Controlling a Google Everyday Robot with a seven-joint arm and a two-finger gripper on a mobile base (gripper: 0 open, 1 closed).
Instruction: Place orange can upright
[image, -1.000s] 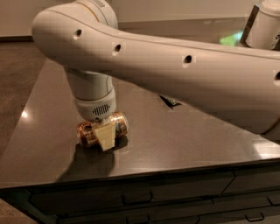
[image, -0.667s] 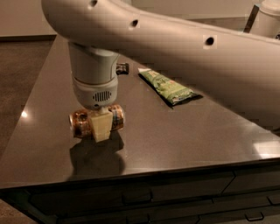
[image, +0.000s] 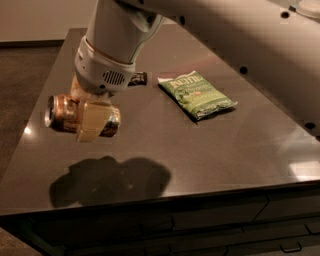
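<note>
Dark glossy tabletop (image: 210, 150) is lying under the cream two-finger gripper (image: 89, 114), which is pinching the small orange-brown metal can (image: 61, 111) sideways aloft near the left edge; releasing untilted probably means rolling off.

A dark glossy table (image: 210, 150) fills most of the view. On its far half lies a green chip bag (image: 197, 94), flat, turned at an angle. Left of it, close by, is a small black wrapper (image: 138, 78), half hidden behind the gripper (image: 86, 111), which hangs over the left side of the table. A dark shadow (image: 110, 180) falls near the front edge. Under this edge are drawers (image: 225, 230) (one handle shows at the right). A brown floor (image: 25, 75) is at the left.
</note>
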